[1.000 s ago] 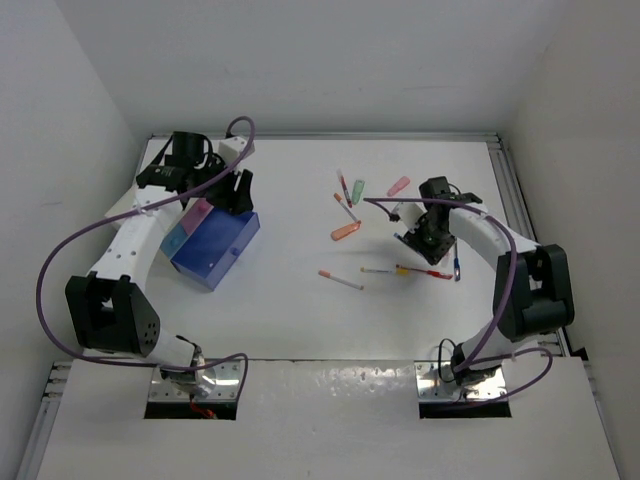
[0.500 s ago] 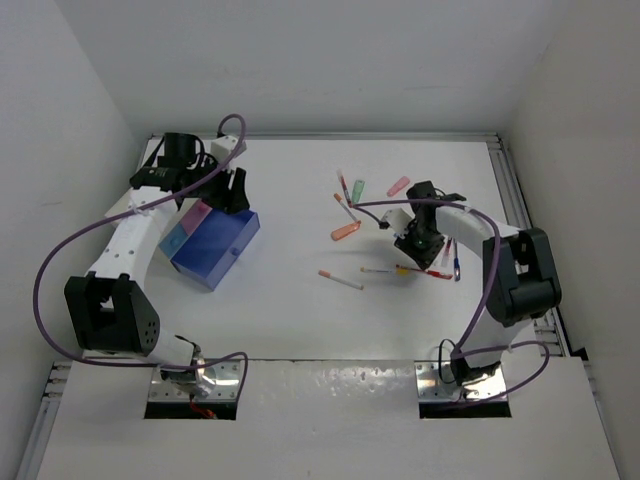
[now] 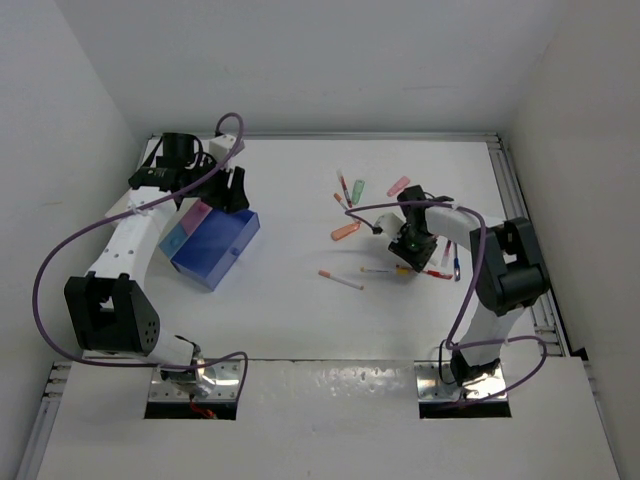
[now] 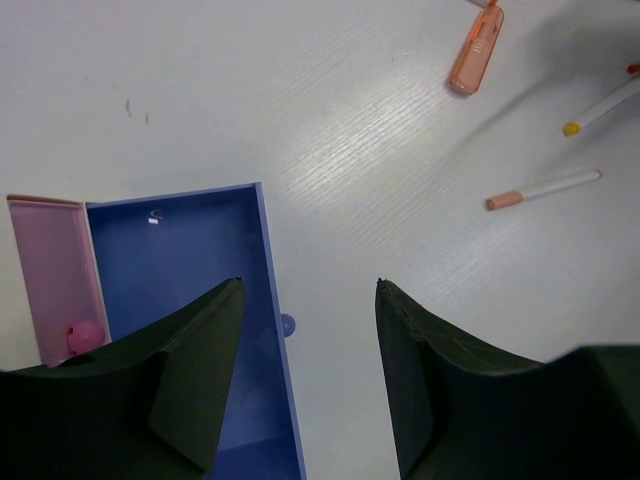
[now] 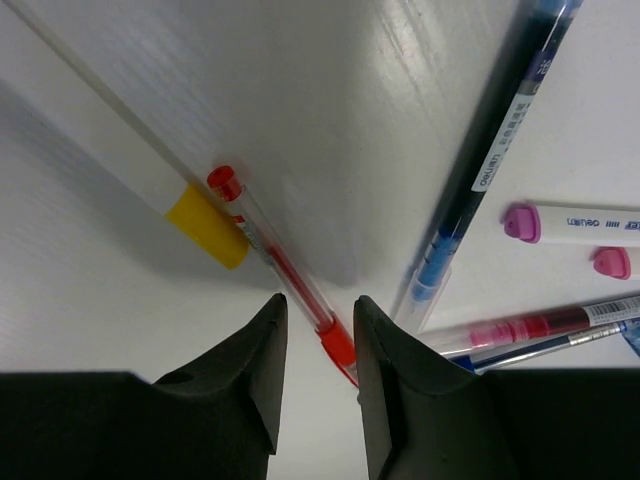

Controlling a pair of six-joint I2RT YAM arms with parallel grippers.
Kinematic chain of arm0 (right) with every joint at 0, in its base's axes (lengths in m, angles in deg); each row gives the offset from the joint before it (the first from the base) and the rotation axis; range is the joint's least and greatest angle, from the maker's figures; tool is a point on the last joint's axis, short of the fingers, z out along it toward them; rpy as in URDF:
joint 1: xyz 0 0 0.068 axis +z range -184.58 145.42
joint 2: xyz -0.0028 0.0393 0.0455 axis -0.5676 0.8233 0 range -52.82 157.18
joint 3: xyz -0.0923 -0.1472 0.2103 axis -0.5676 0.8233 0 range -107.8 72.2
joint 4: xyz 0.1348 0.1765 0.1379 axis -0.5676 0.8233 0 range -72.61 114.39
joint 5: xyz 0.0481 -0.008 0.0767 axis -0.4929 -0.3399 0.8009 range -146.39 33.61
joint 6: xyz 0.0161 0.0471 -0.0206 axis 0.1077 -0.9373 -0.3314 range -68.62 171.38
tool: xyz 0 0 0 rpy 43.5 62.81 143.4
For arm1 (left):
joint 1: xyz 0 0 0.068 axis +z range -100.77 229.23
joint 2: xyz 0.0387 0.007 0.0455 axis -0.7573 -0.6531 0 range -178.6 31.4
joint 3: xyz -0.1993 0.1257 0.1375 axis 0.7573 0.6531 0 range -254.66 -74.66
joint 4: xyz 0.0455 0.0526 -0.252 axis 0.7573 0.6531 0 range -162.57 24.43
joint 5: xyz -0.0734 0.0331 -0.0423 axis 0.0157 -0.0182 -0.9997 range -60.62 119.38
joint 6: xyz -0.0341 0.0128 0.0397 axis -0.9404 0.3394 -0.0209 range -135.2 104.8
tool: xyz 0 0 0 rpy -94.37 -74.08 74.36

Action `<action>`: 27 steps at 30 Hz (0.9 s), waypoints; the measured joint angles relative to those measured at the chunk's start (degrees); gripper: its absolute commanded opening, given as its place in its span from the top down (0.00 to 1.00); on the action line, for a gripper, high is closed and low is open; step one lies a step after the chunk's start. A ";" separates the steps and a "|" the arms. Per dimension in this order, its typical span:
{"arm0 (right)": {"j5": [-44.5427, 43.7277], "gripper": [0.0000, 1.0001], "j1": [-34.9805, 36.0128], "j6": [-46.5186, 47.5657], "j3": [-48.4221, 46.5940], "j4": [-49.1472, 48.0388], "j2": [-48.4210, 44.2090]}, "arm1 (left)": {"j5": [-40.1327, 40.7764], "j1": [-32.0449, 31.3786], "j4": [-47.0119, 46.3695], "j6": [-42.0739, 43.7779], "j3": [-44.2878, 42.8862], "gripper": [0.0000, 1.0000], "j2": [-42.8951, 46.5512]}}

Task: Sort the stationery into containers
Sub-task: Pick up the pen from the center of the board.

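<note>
The red pen (image 5: pixel 280 262), clear-barrelled, lies diagonally across the middle of the right wrist view, its lower end between the right gripper (image 5: pixel 320 300)'s fingertips. Those jaws stand a little apart, the gap wider than the pen, and they straddle it without clamping it. Touching the pen's upper end is a yellow-capped white pen (image 5: pixel 205 228) that runs off to the upper left. To the right lie a blue pen (image 5: pixel 490 150), a pink-capped white marker (image 5: pixel 580 222) and a pink pen (image 5: pixel 540 325).

In the top view this gripper sits right of centre over that cluster. An orange marker (image 3: pixel 345 231) lies just left of it, a white pen with an orange tip (image 3: pixel 340 280) lower left, and a green marker (image 3: pixel 357 188) and a pink marker (image 3: pixel 398 185) above.

At centre left of the top view stands the blue box (image 3: pixel 215 245), with the pink box (image 3: pixel 197 212) against its upper left side. The left gripper (image 4: pixel 310 285) hangs over the blue box's right wall with jaws wide apart and nothing in them: one finger over the box's inside, the other over the white table (image 4: pixel 300 100). A small pink round piece (image 4: pixel 82 337) lies in the pink box.
</note>
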 measured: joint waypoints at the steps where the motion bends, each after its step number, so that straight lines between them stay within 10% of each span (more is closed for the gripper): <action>1: -0.44 0.68 0.07 0.17 0.00 -0.48 0.13 | 0.00 0.02 -0.13 -0.04 0.04 0.39 0.00; 27: -0.92 0.88 0.13 4.00 -4.52 4.59 1.88 | -0.11 0.81 -4.04 -1.57 4.13 0.39 2.25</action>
